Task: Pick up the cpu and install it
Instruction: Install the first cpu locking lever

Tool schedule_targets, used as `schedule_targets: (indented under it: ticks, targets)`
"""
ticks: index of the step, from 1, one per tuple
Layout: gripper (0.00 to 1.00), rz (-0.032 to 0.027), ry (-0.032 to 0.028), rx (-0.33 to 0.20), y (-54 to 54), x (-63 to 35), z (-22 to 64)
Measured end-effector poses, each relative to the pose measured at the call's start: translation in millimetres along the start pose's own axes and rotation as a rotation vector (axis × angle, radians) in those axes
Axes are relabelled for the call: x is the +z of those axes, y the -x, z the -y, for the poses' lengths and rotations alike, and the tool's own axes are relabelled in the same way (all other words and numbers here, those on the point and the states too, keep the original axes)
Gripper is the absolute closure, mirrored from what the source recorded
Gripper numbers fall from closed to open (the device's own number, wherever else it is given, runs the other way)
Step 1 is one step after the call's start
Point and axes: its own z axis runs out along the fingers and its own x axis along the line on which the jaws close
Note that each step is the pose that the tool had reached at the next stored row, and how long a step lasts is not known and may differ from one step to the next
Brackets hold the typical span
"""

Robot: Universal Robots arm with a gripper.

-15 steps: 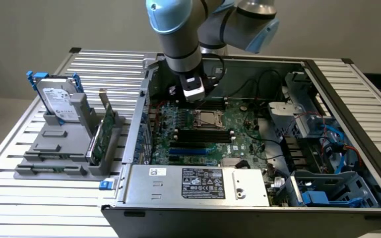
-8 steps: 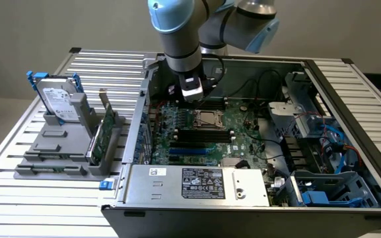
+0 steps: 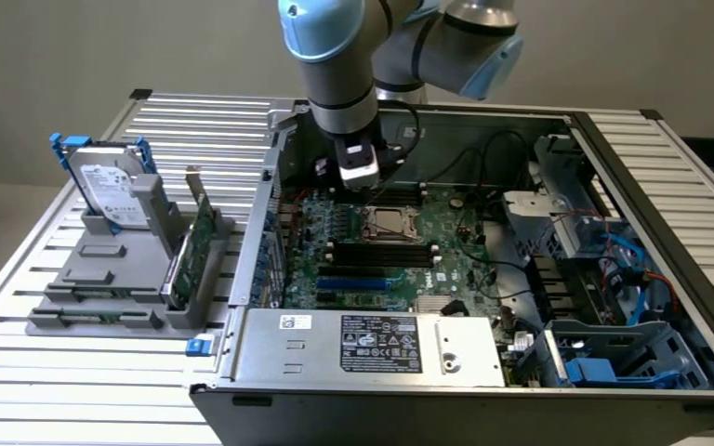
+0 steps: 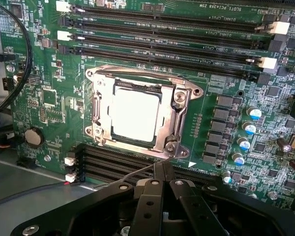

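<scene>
Pincer (image 4: 163,170), tips together (nothing between them), just beside metal-framed socket (image 4: 176,105) with cpu (image 4: 135,115) inside.

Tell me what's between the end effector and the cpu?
Wrist view: silver metal socket frame and long black slots separate end effector from shiny square cpu.

Slatted metal table (image 3: 72,400), open computer case (image 3: 482,413) on it, grey rack (image 3: 97,279) beside

Soft, even light fills the room: the slatted table (image 3: 47,358) looks pale and bright, and shadows inside the open case (image 3: 456,411) are faint. In the wrist view the cpu (image 4: 135,115) glares white across its metal top, washed of detail, while the pincer (image 4: 163,168) stays dark.
</scene>
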Motion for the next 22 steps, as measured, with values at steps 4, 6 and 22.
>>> schedule_targets:
  ticks: [4, 6, 22]
  targets:
    - [0.89, 0.0025, 0.0008, 0.012, 0.1, 0.6, 0.3]
    - [0.89, 0.0024, 0.0019, 0.017, 0.2, 1.0, 0.4]
    - [0.89, -0.0072, 0.0142, 0.102, 0.4, 3.2, 1.3]
